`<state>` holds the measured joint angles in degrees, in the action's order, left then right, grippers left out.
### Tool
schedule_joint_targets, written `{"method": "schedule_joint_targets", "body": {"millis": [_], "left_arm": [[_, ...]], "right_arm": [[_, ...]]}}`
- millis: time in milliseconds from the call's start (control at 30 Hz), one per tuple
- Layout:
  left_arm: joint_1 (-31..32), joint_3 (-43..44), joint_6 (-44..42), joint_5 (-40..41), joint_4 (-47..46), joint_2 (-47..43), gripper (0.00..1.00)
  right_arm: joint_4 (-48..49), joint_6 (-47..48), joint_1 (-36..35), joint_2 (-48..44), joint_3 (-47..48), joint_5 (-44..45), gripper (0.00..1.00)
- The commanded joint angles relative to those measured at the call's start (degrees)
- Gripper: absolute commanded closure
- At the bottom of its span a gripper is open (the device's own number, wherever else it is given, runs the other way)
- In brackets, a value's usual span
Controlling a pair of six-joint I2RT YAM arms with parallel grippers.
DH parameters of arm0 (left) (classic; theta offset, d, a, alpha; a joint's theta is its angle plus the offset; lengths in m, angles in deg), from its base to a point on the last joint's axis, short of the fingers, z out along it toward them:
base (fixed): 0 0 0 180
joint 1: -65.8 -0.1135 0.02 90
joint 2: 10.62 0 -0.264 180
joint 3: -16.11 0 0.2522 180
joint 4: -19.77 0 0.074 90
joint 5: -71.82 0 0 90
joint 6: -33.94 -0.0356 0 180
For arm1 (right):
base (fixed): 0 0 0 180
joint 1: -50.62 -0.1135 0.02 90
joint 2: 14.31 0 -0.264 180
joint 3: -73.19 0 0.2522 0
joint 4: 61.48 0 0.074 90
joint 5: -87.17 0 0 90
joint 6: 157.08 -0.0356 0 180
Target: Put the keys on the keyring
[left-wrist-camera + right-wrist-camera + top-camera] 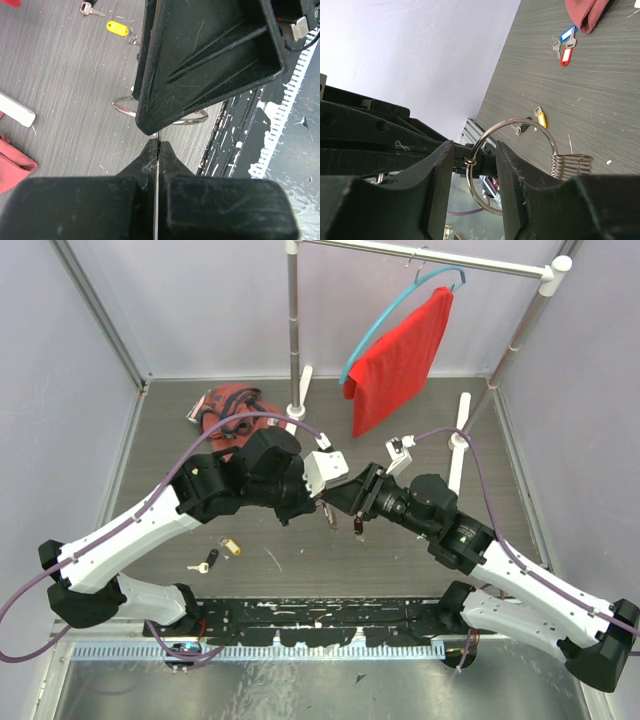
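The keyring, a thin silver ring with a stack of loops on one side, is at the fingertips of my right gripper, whose jaws stand apart. The ring's edges show under a finger of that gripper in the left wrist view. My left gripper is shut on the ring's thin silver wire seen edge-on, its tip inside the right jaws' gap. A small loop sits on the ring there. The grippers meet mid-table. A yellow-tagged key and a black-tagged key lie on the table. Blue-tagged and red-tagged keys lie near the cloth.
A red cloth bundle lies at the back left. A garment rack's pole and white feet stand behind, with a red garment on a blue hanger. A black scuffed strip runs along the near edge.
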<state>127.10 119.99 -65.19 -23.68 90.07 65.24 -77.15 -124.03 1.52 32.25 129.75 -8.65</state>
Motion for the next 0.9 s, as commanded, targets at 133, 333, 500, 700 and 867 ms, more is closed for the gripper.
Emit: {"method": "schedule_joint_targets", "body": {"millis": [133, 333, 500, 700, 867], "left_arm": [[0.54, 1.46, -0.81, 0.08, -1.01, -1.19, 1.0], [0.71, 1.36, -0.92, 0.83, -0.8, -1.15, 1.0], [0.9, 1.2, -0.89, 1.64, -0.73, -1.07, 1.0], [1.06, 1.24, -0.98, 2.67, -0.71, -0.95, 1.0], [1.15, 1.21, -0.92, 2.85, -1.07, -1.19, 1.0]], "right_arm": [[3.65, -0.72, -0.82, 1.0, 1.4, -0.86, 0.57], [3.76, -0.98, -1.0, 1.56, 1.32, -1.5, 0.62], [4.65, -1.39, -1.0, 1.5, 0.96, -2.15, 0.65], [5.06, -1.75, -1.02, 1.59, 0.88, -2.76, 0.68], [5.58, -2.03, -1.01, 1.85, 0.7, -3.07, 0.74]]}}
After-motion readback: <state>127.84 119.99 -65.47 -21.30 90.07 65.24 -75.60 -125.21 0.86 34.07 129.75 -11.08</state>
